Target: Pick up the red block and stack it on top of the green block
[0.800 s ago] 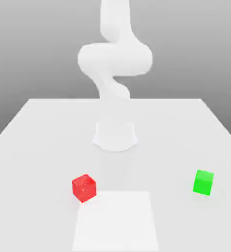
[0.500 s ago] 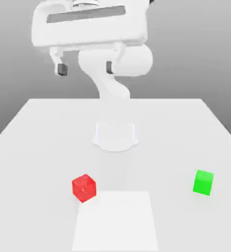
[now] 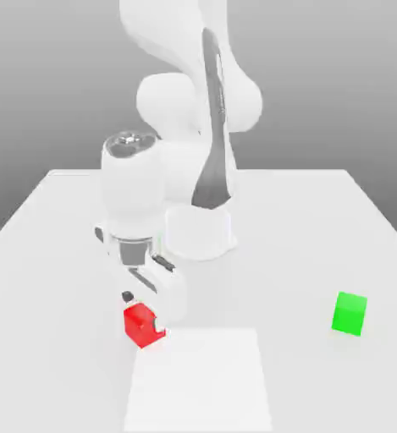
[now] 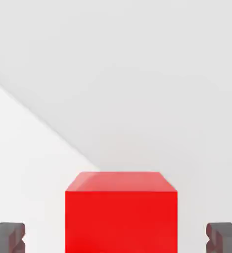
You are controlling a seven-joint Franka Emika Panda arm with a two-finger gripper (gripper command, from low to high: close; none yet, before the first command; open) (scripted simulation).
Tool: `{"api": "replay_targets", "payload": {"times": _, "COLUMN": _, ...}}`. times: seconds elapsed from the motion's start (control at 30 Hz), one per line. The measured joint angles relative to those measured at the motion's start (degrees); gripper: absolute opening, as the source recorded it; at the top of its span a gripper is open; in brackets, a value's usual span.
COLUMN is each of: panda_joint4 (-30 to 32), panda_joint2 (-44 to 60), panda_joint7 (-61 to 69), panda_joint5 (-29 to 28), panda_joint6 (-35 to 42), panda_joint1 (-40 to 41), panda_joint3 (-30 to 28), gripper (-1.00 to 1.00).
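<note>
The red block (image 3: 142, 327) rests on the white table (image 3: 57, 254) toward the exterior view's left. My gripper (image 3: 142, 310) has come down over it and stands open, one finger on each side of the block. In the hand view the red block (image 4: 121, 212) sits centred between the two dark fingertips (image 4: 7, 236), with a gap of table showing on either side, so neither pad touches it. The green block (image 3: 350, 314) lies apart on the exterior view's right, well away from the gripper.
The arm's round white base (image 3: 199, 232) stands behind the blocks at mid-table. A lighter square patch (image 3: 199, 380) marks the table's front, just beside the red block. The table's back edge runs behind the base.
The hand dropped from high above the table down onto the red block, and its fingers now straddle it. Neither block has moved.
</note>
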State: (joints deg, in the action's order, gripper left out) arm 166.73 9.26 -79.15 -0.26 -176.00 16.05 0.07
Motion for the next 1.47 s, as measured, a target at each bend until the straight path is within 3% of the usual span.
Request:
{"api": "replay_targets", "payload": {"times": 0.23, "panda_joint4": 0.0, "panda_joint2": 0.3, "panda_joint7": -0.2, "panda_joint5": -0.2, "panda_joint6": -0.4, "panda_joint1": 0.1, "panda_joint3": 0.1, "gripper": -1.00}}
{"api": "replay_targets", "payload": {"times": 0.5, "panda_joint4": 2.0, "panda_joint2": -14.6, "panda_joint7": 0.2, "panda_joint5": 0.3, "panda_joint6": 12.5, "panda_joint1": 0.2, "panda_joint3": 0.5, "gripper": -1.00}}
{"api": "replay_targets", "payload": {"times": 1.13, "panda_joint4": -7.3, "panda_joint2": -16.4, "panda_joint7": 0.3, "panda_joint5": 7.4, "panda_joint6": 23.0, "panda_joint1": -31.9, "panda_joint3": 27.5, "gripper": -1.00}}
{"api": "replay_targets", "payload": {"times": 1.23, "panda_joint4": -7.9, "panda_joint2": -11.4, "panda_joint7": -3.5, "panda_joint5": 2.4, "panda_joint6": 19.0, "panda_joint1": -32.3, "panda_joint3": 28.5, "gripper": -1.00}}
{"api": "replay_targets", "payload": {"times": 1.33, "panda_joint4": -8.3, "panda_joint2": -4.9, "panda_joint7": -9.9, "panda_joint5": -6.6, "panda_joint6": 13.6, "panda_joint1": -33.7, "panda_joint3": 25.4, "gripper": -1.00}}
{"api": "replay_targets", "payload": {"times": 1.37, "panda_joint4": -8.4, "panda_joint2": -3.0, "panda_joint7": -11.9, "panda_joint5": -9.3, "panda_joint6": 12.1, "panda_joint1": -34.7, "panda_joint3": 23.9, "gripper": 1.00}}
{"api": "replay_targets", "payload": {"times": 1.47, "panda_joint4": -8.4, "panda_joint2": -3.0, "panda_joint7": -11.9, "panda_joint5": -9.3, "panda_joint6": 12.1, "panda_joint1": -34.7, "panda_joint3": 23.9, "gripper": 1.00}}
